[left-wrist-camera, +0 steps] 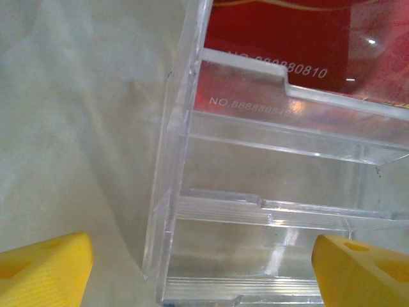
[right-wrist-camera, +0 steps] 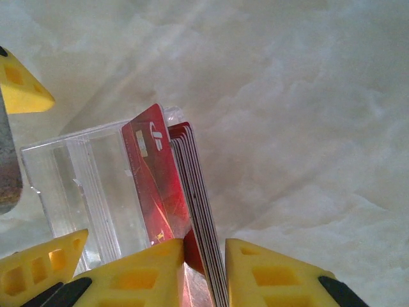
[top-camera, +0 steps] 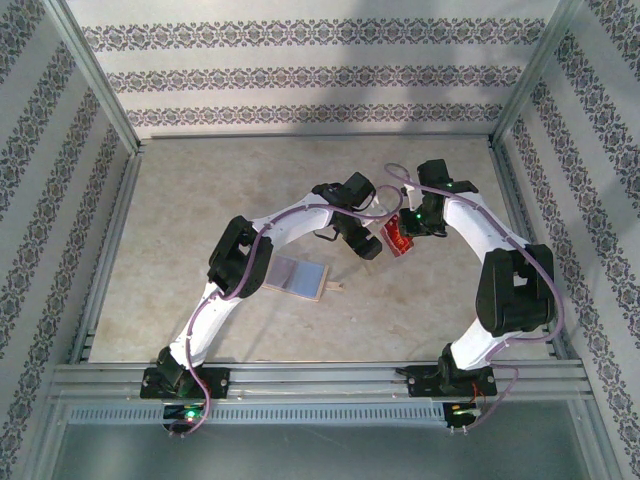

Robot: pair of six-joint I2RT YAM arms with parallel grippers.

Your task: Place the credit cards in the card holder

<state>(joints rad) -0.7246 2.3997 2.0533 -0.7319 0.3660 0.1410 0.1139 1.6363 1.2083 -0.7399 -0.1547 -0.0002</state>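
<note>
With right gripper (right-wrist-camera: 204, 268) pinched on the red credit cards (right-wrist-camera: 156, 185) in the clear plastic box (left-wrist-camera: 268, 185), lower them straight into its slot, keeping the stack square. Steady the box with wide-open left gripper (left-wrist-camera: 204, 268) straddling it; the box is the card holder.

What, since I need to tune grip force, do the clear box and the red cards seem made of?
The clear box looks like rigid glossy plastic, perhaps acrylic: see-through walls with bright glints along moulded edges. The red cards look like thin glossy plastic, though coated card is possible: shiny faces, white print, thin layered edges in the stack.
</note>
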